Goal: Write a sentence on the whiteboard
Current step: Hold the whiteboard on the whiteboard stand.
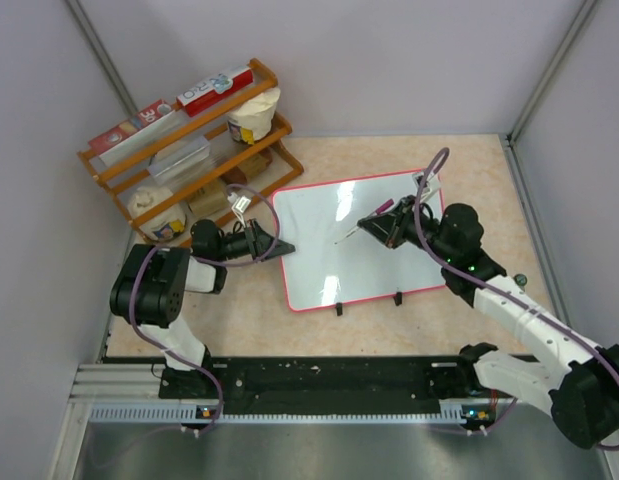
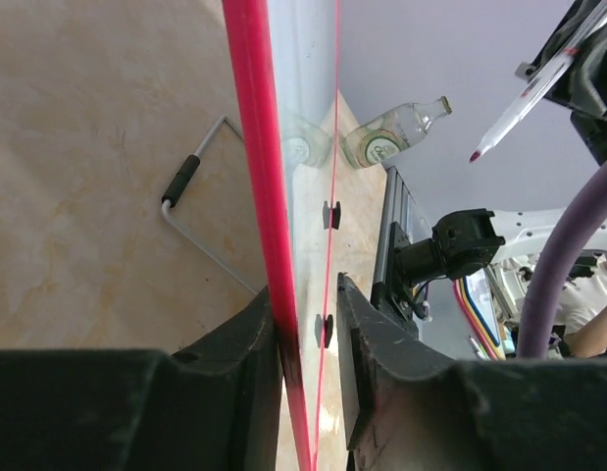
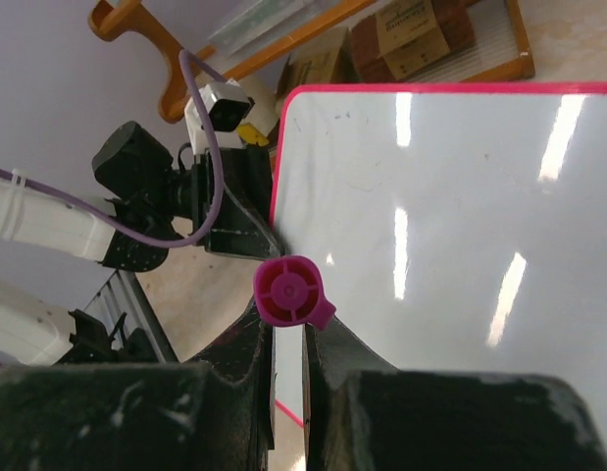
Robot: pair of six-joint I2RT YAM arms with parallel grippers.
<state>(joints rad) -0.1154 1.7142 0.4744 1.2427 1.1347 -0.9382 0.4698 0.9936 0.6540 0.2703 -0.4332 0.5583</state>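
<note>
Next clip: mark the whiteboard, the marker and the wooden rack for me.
whiteboard (image 1: 324, 265), top external view, on its bare white surface.
marker (image 3: 286, 290), right wrist view, on its purple end cap.
wooden rack (image 1: 266, 72), top external view, on the right end of its top rail.

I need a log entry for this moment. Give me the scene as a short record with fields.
board: whiteboard lies flat on the table, no writing visible
left arm: left gripper with jaws astride the board's pink left rim, a gap showing on one side
right arm: right gripper shut on a marker over the board's far right part
marker tip: points down at the board, looks clear of the surface
background: wooden shelf with boxes and tubs
</note>
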